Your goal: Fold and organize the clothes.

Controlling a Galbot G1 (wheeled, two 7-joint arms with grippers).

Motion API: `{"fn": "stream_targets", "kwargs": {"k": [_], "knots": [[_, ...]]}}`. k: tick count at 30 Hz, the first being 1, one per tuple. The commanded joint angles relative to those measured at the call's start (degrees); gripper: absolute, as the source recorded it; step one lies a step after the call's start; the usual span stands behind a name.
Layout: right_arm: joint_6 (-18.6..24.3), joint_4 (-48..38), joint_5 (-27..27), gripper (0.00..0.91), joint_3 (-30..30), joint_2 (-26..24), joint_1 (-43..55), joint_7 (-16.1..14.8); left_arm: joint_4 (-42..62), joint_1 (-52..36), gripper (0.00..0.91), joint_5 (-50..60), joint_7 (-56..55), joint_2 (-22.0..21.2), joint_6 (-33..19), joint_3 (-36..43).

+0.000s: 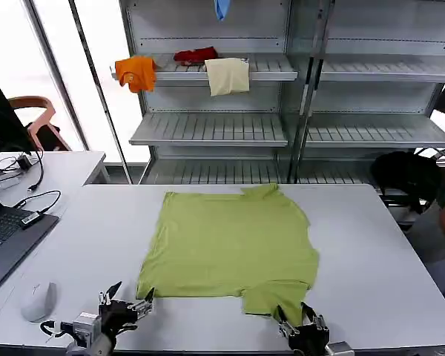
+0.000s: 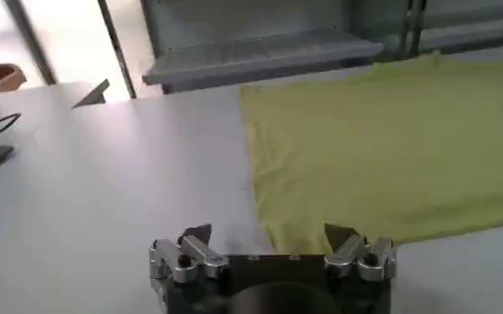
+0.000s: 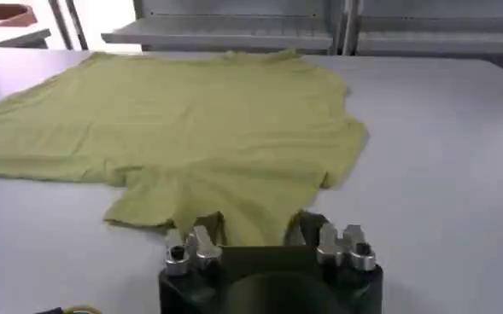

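T-shirt (image 1: 233, 241) flat on table (image 1: 371, 274); both tools open, near edge.

Left gripper (image 1: 130, 300), silver metal two-finger claw on a dark body, sits at lower left of the head view, near the bottom edge, pointing up and right into the frame. Fingers spread apart, the T-shirt's near left corner between them. In the left wrist view the same gripper (image 2: 271, 241) sits at bottom centre, both silver fingertips (image 2: 195, 239) angled inward with a wide gap.

Right gripper (image 1: 298, 319), black body with silver metal fingers, sits at lower right-centre of the head view, at the bottom edge, pointing up the frame. Fingers parted. In the right wrist view it (image 3: 261, 230) is at bottom centre, dark fingertips (image 3: 210, 225) wide apart, clamping nothing.
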Motion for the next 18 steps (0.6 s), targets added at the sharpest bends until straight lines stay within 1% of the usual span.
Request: {"fn": "stream_targets", "kwargs": {"k": [1, 12, 18], "knots": [[-0.2, -0.6, -0.6, 0.000, -0.7, 0.3, 0.4, 0.2, 1.0, -0.6, 0.010, 1.0, -0.1, 0.0, 0.0, 0.6], [-0.2, 0.1, -0.3, 0.000, -0.2, -0.1, -0.1, -0.2, -0.5, 0.9, 0.000, 1.0, 1.3, -0.2, 0.0, 1.6], [-0.2, 1.4, 1.0, 0.000, 1.0, -0.4, -0.4, -0.2, -1.3, 1.0, 0.000, 1.2, 1.2, -0.4, 0.0, 2.0]]}}
